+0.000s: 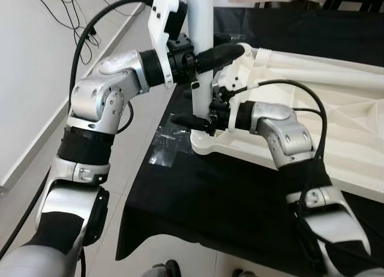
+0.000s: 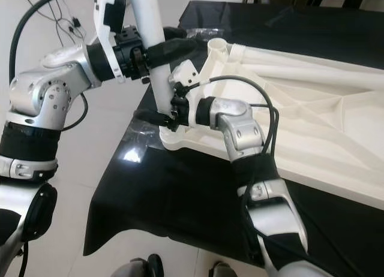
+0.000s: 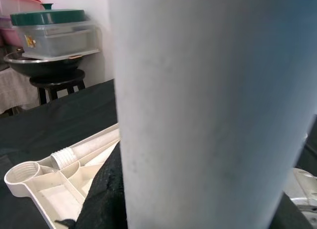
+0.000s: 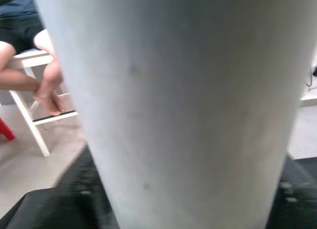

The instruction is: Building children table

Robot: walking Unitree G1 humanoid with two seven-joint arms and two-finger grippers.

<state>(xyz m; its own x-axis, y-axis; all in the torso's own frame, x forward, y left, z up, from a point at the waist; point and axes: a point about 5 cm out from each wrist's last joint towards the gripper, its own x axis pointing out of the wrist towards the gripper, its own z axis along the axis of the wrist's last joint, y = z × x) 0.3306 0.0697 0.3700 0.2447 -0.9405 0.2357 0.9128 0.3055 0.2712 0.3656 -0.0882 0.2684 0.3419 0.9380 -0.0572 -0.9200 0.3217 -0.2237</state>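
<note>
A white cylindrical table leg stands upright in the near corner of the upside-down white plastic table top. My left gripper is shut on the leg high up, one black finger crossing its front. My right gripper is shut on the leg low down, just above the corner socket. Both wrist views look straight at the leg's pale surface. A second corner socket lies beyond, with the threaded end of another leg lying beside it.
The table top rests on a black cloth whose edge drops off at the left. Clear plastic wrap lies at that edge. Wall and cables are further left. Food containers on a stool and a seated person's leg are nearby.
</note>
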